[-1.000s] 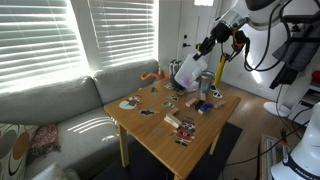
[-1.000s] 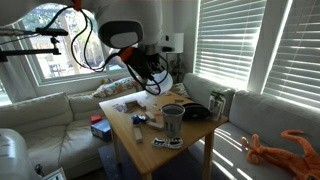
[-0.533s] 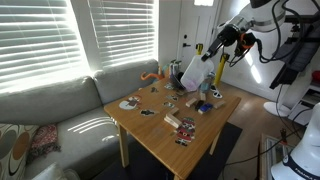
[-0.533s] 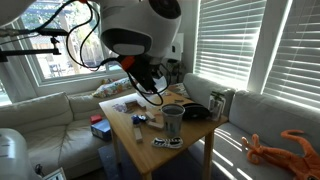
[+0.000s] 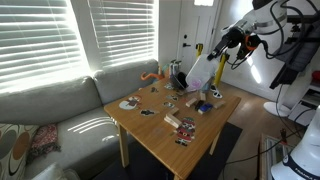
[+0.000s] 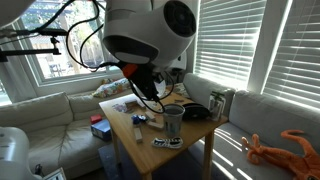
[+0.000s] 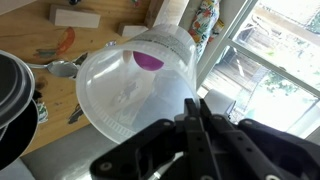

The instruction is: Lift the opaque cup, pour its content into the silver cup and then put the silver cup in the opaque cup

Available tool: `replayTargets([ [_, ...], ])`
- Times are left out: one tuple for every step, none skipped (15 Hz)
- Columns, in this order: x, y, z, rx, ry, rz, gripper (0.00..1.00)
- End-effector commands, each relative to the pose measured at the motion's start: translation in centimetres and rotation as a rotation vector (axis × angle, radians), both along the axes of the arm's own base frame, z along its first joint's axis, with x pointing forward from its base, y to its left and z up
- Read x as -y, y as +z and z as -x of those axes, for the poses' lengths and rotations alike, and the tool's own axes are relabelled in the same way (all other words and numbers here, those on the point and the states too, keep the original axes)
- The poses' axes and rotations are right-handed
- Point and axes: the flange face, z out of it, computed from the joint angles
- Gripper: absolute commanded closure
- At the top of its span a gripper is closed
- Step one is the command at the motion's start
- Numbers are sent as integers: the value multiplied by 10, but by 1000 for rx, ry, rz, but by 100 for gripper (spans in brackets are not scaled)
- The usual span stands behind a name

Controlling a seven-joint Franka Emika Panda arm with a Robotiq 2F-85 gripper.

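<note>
My gripper (image 7: 195,104) is shut on the rim of the opaque cup (image 7: 125,90), a wide frosted whitish cup held tilted above the wooden table. A small purple object (image 7: 148,60) lies inside it near the bottom. In an exterior view the opaque cup (image 5: 198,72) hangs tilted from the gripper (image 5: 213,52) over the table's far side, close above the silver cup (image 5: 205,86). In an exterior view the silver cup (image 6: 173,122) stands upright near the table's front edge, and the arm hides most of the opaque cup.
A black pan (image 7: 14,92) lies beside the cup. Small cards and toys are scattered over the wooden table (image 5: 160,130). A thin yellow post (image 5: 219,68) stands by the table's far corner. A grey sofa (image 5: 50,115) and blinds surround the table.
The arm has swung sideways over the table's far side, carrying the opaque cup closer to the silver cup and tilting it further. The grip has stayed shut.
</note>
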Motion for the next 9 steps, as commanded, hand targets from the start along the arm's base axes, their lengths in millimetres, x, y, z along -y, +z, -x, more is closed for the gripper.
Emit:
replayTargets([
  [16,-5,4,28,2,-51,99],
  [20,-8,6,31,-2,-59,99],
  [25,-9,8,41,2,-71,99],
  [28,-11,9,42,1,-79,99],
  [31,-13,11,50,5,-91,99],
  [33,-15,12,56,6,-103,99],
  [36,-17,12,66,9,-117,99],
  [40,-21,13,68,8,-128,99],
  [44,-23,14,73,9,-140,99],
])
